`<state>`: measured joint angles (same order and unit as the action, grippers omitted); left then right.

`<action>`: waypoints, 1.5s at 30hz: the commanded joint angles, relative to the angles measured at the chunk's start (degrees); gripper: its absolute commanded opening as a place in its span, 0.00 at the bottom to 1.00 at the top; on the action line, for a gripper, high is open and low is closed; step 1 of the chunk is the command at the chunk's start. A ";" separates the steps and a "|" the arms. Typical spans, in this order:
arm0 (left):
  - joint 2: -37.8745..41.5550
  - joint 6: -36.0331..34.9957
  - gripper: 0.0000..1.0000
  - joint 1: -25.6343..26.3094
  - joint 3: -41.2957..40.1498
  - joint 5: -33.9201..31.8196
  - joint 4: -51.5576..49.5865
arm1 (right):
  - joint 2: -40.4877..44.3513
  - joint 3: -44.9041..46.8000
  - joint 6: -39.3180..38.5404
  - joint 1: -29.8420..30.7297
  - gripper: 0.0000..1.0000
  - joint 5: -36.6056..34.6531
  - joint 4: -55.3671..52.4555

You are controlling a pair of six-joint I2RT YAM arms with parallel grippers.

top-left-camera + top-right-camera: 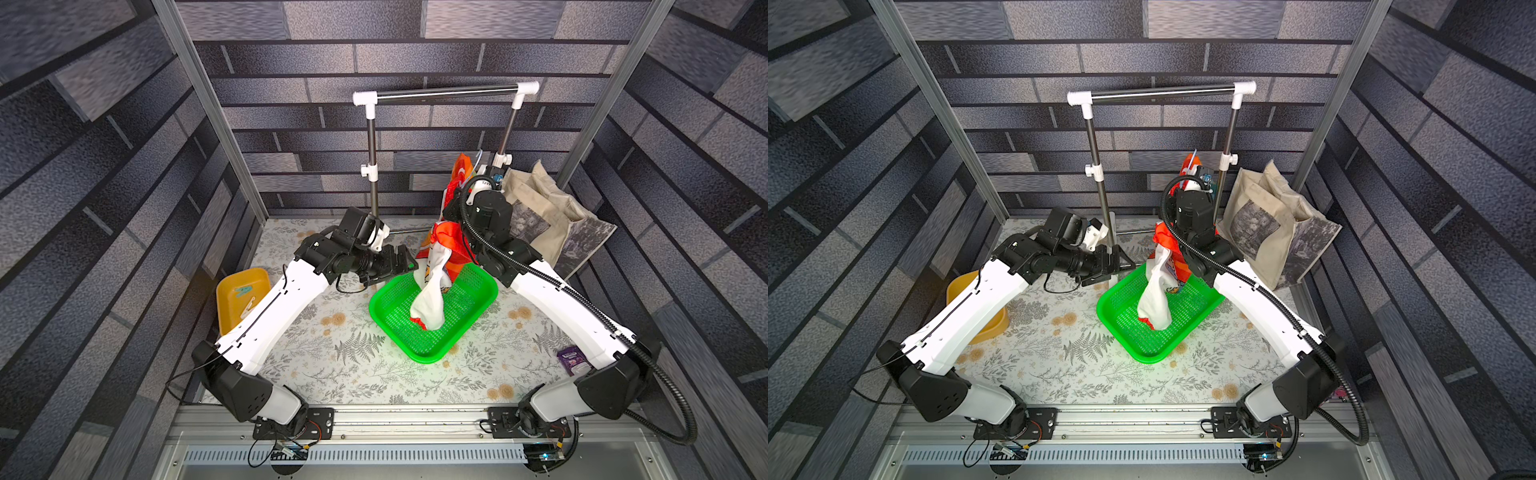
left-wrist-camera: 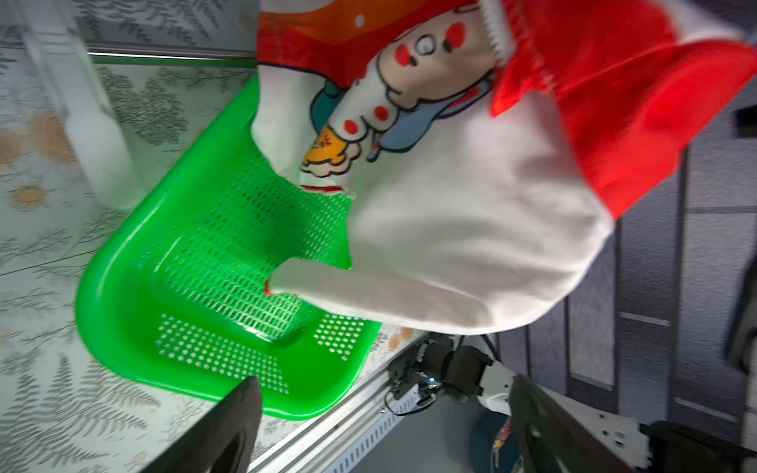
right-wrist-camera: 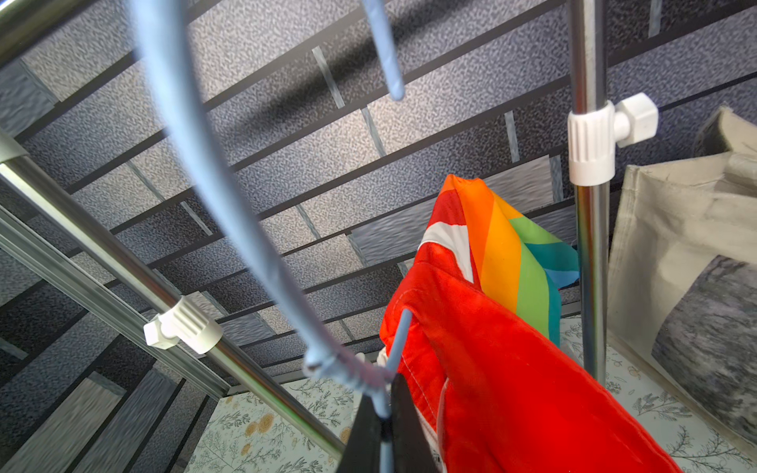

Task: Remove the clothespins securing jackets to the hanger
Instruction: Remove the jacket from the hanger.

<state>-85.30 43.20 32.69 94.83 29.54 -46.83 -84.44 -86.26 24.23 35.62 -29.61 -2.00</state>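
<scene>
**Nearest: front rail (image 1: 415,419) carries both arms; jacket (image 1: 432,291) over green basket (image 1: 432,358), clothespins (image 1: 243,291) off**

Back of the cell: steel rack (image 1: 444,92), nothing on its top bar. Beige tote bag (image 1: 552,224) leans beside its right post, not involved.

Bunched jacket hangs off the hanger (image 3: 229,196): orange/rainbow half up top, white cartoon half and a sleeve trailing down into the green basket. Basket sits right under it, so I read it as the drop target.

Up top, the right gripper (image 3: 385,413) is pinched tight on the pale-blue hanger wire just below the twisted neck. Hook is free in the air, on no bar. Holding there keeps the garment lifted so it feeds down instead of piling on the table (image 1: 332,374).

Lower down, the left gripper (image 1: 409,262) is spread wide with nothing in it, just beside the white half, above the basket rim on its own side.

At the table's left edge, the yellow tray (image 1: 232,286) holds both clothespins, the teal one and the cream one (image 1: 249,308), well apart from the jacket, next to the left forearm. No pin shows on the fabric in any view, so unclipping looks done. Likely what's left: slide the jacket off the wire.
</scene>
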 commanded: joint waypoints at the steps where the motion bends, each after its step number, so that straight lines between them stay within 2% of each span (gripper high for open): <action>1: -2.08 13.15 1.00 -2.35 0.95 9.27 13.73 | 2.63 1.75 0.15 0.33 0.00 1.77 7.14; 4: -3.29 23.78 1.00 -4.26 -2.17 14.15 23.12 | 3.26 3.84 -0.64 0.42 0.00 4.29 9.60; 7: -5.62 27.37 1.00 -5.43 -1.50 16.00 22.13 | 4.26 7.01 -0.76 0.42 0.00 5.47 13.35; 10: -7.24 31.68 0.98 -5.77 -1.54 18.16 25.22 | 4.71 8.58 -1.45 0.75 0.00 6.22 14.77; 21: -11.86 38.71 0.79 -5.11 1.08 24.46 25.17 | 3.57 10.35 -2.52 2.11 0.00 7.34 17.64; 29: -14.71 38.94 0.73 -4.19 4.95 24.67 23.06 | 2.67 10.92 -4.08 4.32 0.00 6.79 18.52; 31: -15.46 38.16 0.66 -3.78 5.89 24.71 21.49 | 2.56 11.17 -3.83 4.59 0.00 6.56 18.77; 35: -15.36 35.48 0.40 -3.65 6.30 23.93 17.76 | 2.68 11.32 -3.67 4.60 0.00 5.50 18.72; 38: -14.58 33.18 0.29 -3.76 6.45 23.29 15.06 | 2.47 10.94 -4.22 4.62 0.00 4.45 17.87; 42: -13.22 30.60 0.00 -3.85 6.42 22.15 13.00 | 1.75 10.39 -4.27 4.59 0.00 3.42 16.75; 45: -12.80 23.68 0.00 -3.48 8.86 19.75 7.17 | 1.06 10.20 -4.19 4.64 0.00 1.42 15.97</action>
<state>-100.66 74.28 28.86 100.40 51.57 -32.71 -82.70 -74.81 20.93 39.90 -25.06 11.00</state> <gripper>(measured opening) 0.051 0.066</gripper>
